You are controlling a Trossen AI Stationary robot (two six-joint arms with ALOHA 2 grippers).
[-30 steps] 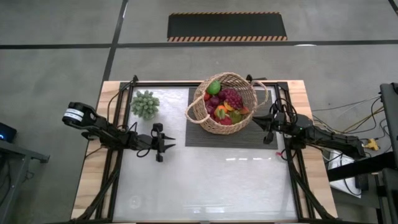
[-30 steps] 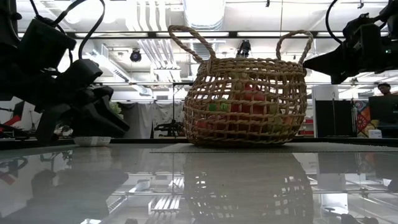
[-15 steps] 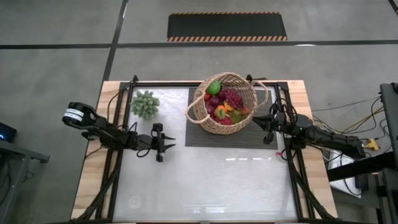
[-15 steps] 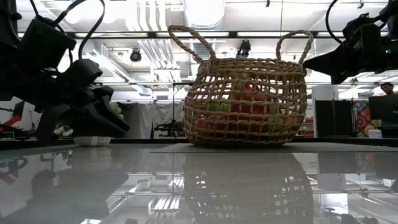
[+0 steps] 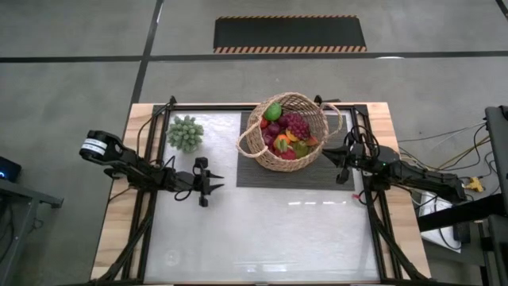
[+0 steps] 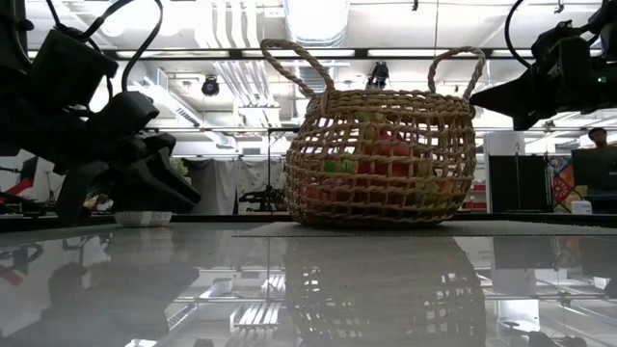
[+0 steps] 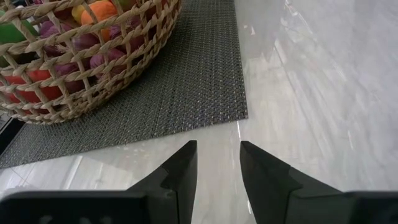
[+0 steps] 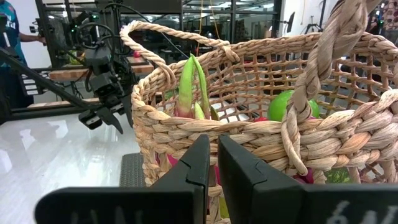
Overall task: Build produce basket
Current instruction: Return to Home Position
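The tan woven basket (image 5: pixel 286 132) stands on a dark mat (image 5: pixel 262 173) at the table's far middle. It holds toy produce: a green apple (image 5: pixel 273 111), a red grape bunch (image 5: pixel 296 125), an orange piece (image 5: pixel 282 142) and others. My right gripper (image 5: pixel 325 154) is shut and hovers just right of the basket's wall, below its right loop handle (image 8: pixel 323 56); no touch shows in the right wrist view (image 8: pixel 213 163). My left gripper (image 5: pixel 216 187) is open and empty over the bare tabletop, left of the mat; its fingers also show in the left wrist view (image 7: pixel 217 165).
A green knobbly bunch (image 5: pixel 185 133) lies at the table's far left, apart from the basket. The glossy tabletop (image 5: pixel 262 230) stretches toward the near edge. The mat's near corner (image 7: pixel 239 112) lies just ahead of my left gripper.
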